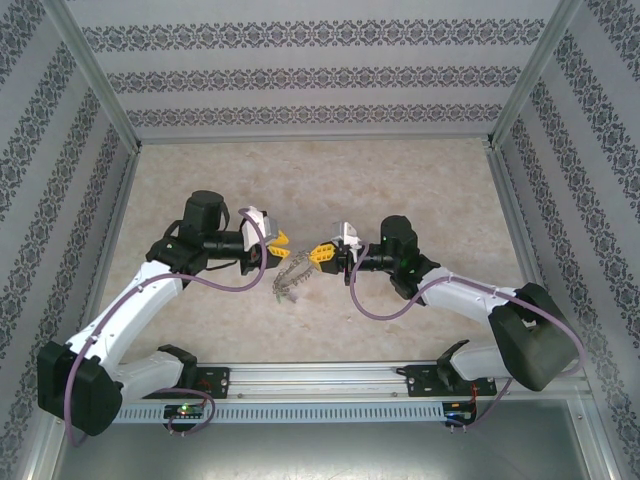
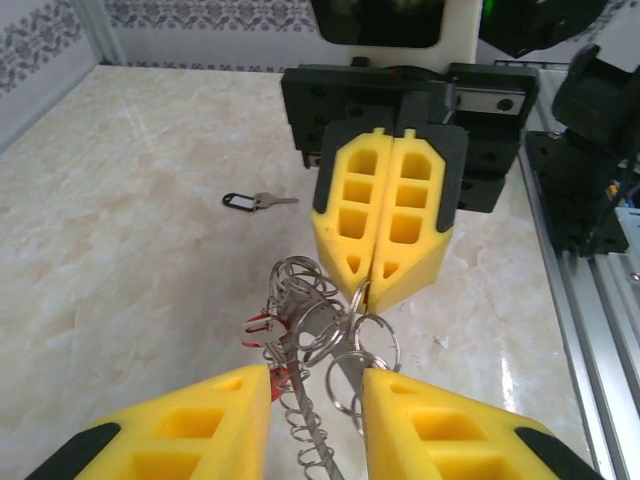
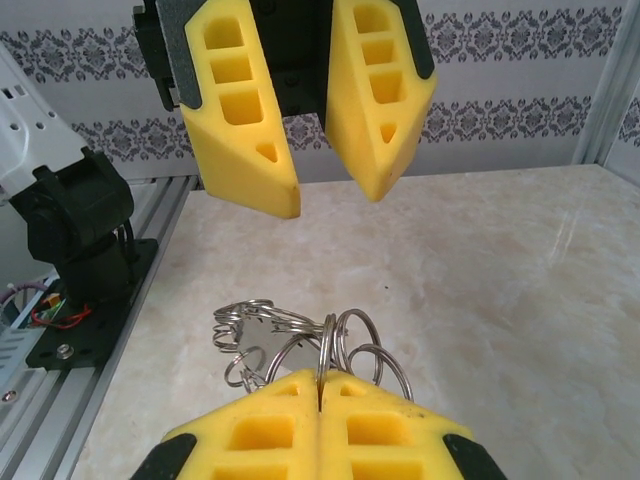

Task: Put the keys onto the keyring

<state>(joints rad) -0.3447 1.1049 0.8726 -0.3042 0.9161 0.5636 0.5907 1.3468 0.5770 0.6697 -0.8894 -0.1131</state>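
Left gripper (image 2: 315,385) jaws apart, empty, short of the keyring (image 2: 322,325). Right gripper (image 2: 372,288), directly opposite, is clamped on ring's far edge. Ring runs lengthwise between them, red key (image 2: 262,323) dangling at its rim.

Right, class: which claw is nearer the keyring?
Right. The right claw is shut on the keyring; the left claw stands open, its fingers clear of the ring, not gripping.
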